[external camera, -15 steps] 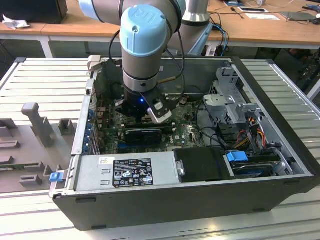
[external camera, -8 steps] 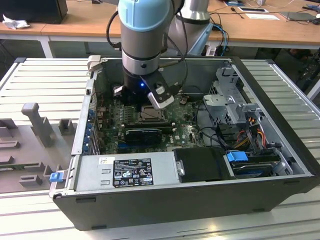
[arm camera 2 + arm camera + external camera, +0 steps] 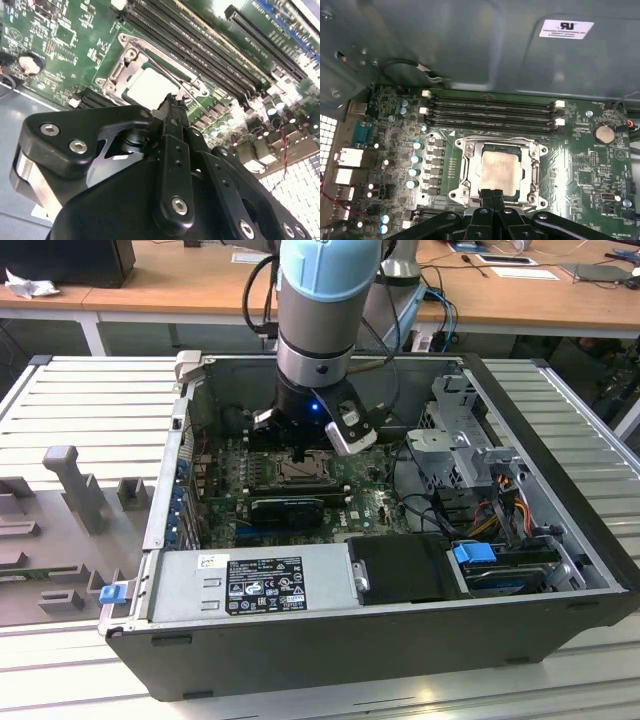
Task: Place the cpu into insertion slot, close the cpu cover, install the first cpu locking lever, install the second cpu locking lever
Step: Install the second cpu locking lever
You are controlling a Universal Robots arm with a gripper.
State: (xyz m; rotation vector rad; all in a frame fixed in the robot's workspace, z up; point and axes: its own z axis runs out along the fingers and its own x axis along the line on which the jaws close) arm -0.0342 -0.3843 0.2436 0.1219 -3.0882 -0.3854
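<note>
While the cpu [image 3: 497, 171] sits seated in the insertion slot [image 3: 461, 176], the cpu cover [image 3: 536, 172] lies closed around it. Directly over its edge the hand [image 3: 492, 192] hangs, fingers [image 3: 485, 196] clenched together, grasping nothing. Memory slots [image 3: 490, 111] lie beside the socket.

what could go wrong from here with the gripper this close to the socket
1. The gripper hangs at the edge of the cpu cover, which lies down around the cpu. A sideways slip could scrape the chip's bare top.

2. A thin locking lever runs along the cover beside the memory slots. If the fingertips miss it, they could likely strike those slots or the small capacitors nearby.
</note>
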